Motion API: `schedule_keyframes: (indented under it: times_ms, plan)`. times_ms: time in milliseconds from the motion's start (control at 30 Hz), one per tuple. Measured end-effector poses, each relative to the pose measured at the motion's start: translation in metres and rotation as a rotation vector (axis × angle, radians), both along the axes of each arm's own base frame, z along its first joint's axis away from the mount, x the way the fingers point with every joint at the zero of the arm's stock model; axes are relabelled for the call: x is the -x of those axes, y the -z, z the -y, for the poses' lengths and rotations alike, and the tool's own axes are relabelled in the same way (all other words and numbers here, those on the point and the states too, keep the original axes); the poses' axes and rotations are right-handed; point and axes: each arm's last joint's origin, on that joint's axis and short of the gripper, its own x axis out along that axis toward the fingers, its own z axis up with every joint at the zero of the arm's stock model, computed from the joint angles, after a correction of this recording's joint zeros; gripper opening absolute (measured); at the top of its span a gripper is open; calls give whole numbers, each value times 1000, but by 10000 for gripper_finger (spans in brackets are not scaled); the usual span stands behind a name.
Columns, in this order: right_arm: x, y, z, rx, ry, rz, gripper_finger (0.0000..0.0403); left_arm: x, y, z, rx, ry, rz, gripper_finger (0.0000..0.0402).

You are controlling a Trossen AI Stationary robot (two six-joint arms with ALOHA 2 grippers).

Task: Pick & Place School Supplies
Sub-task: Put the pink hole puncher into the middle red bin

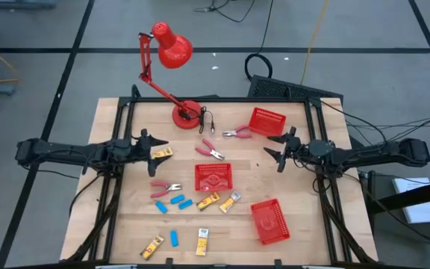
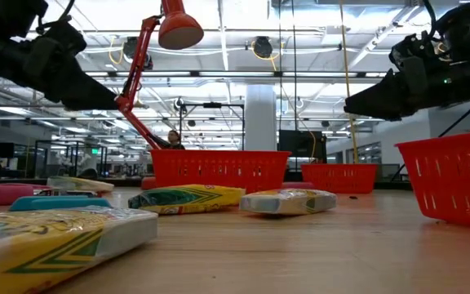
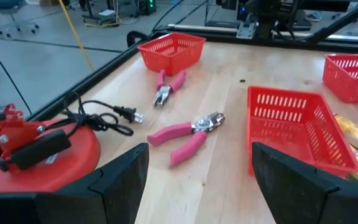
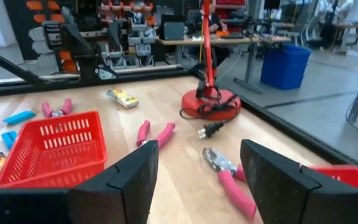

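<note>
Both end effectors, left (image 1: 157, 142) and right (image 1: 269, 146), hover spread wide, holding nothing.

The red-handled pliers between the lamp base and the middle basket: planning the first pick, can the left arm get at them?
Probably yes: the red-handled pliers lie alone on bare wood ahead of the open left gripper, nothing between.

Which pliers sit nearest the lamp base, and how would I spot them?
Start at the red desk lamp and drop to its round base. Just past its loose power plug, toward the middle red basket, lie pink-handled pliers, alone on bare wood; the other pairs lie beside a basket or by blue blocks.
</note>
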Motion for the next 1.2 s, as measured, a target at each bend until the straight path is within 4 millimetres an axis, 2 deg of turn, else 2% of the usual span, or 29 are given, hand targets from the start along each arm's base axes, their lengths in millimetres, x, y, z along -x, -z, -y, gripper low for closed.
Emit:
schedule_keyframes:
  times_ms: [100, 200, 333, 533, 667, 767, 833, 900, 1000, 1100, 1200]
  plan:
    - [-3, 1, 0, 31, -16, -25, 222, -5, 2, 0, 5, 8, -8, 285]
    - [-8, 7, 0, 41, -22, -152, 222, -9, 5, 0, 12, 8, -26, 285]
    - [-32, -19, 2, 79, -58, -199, 222, -12, 4, 0, 11, 13, -9, 285]
    - [-71, -41, 3, 130, -152, -256, 222, -12, 3, -3, 18, 18, 0, 285]
    - [-98, -37, 6, 129, -165, -416, 222, -12, 4, -6, 33, 27, -3, 285]
    - [-120, -40, 13, 117, -151, -478, 222, -11, 4, -8, 41, 33, -10, 285]
    - [-130, -35, 19, 115, -145, -546, 222, -11, 5, -9, 45, 28, -17, 285]
    - [-137, -32, 25, 114, -145, -598, 222, -11, 6, -10, 47, 23, -28, 285]
    - [-146, -37, 36, 92, -137, -645, 222, -10, 7, -12, 50, 15, -41, 285]
    - [-144, -34, 47, 76, -123, -747, 222, -10, 7, -13, 43, 10, -45, 285]
    - [-146, -38, 59, 35, -142, -768, 222, -10, 7, -13, 39, 11, -47, 285]
